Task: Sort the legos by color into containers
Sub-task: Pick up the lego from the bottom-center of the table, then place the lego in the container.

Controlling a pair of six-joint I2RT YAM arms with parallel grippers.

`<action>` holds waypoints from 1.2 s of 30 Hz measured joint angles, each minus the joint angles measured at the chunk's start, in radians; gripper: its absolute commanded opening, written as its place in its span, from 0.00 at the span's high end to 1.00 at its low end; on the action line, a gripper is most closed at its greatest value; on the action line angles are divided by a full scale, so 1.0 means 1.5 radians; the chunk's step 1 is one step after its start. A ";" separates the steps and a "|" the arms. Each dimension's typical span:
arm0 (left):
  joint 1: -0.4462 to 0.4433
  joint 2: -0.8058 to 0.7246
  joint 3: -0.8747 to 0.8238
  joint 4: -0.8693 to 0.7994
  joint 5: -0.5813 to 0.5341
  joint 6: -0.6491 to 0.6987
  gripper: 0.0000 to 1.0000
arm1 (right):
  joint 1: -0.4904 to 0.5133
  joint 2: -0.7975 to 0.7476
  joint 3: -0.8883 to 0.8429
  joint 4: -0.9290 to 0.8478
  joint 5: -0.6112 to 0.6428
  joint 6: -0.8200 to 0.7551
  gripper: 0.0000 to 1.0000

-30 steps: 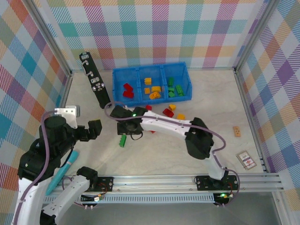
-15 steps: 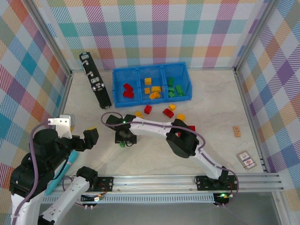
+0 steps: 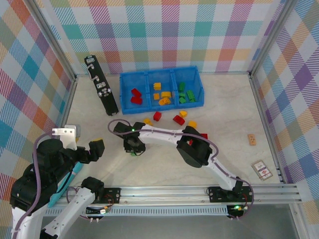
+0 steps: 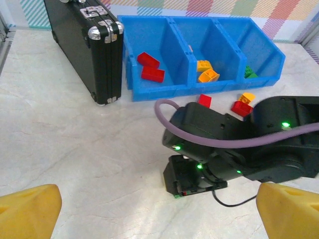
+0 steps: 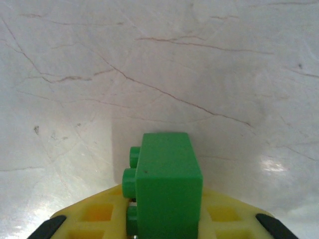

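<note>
Green studded lego (image 5: 167,184) sits between the right fingers (image 5: 94,217), apparently gripped, over the marbled counter (image 5: 199,59); left fingers (image 4: 27,209) gape wide, facing a black case (image 4: 94,55).

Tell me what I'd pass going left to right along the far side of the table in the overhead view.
Black case → blue bin, whose three compartments hold in turn: red legos → yellow legos → green legos.
</note>
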 measured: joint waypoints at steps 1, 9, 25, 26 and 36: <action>0.000 0.000 0.000 0.000 -0.003 0.000 0.00 | -0.006 -0.025 -0.043 0.021 -0.001 -0.005 0.78; 0.000 0.019 -0.011 0.000 -0.033 0.001 0.00 | -0.135 -0.248 -0.232 -0.021 0.003 -0.150 0.78; -0.001 0.180 -0.012 0.005 -0.056 0.013 0.00 | -0.415 -0.048 0.359 -0.175 0.112 -0.524 0.76; -0.001 0.191 -0.012 0.005 -0.055 0.012 0.00 | -0.427 -0.012 0.398 -0.178 0.113 -0.536 0.76; -0.001 0.338 0.005 0.005 -0.048 -0.023 0.00 | -0.519 0.097 0.455 -0.117 0.104 -0.586 0.76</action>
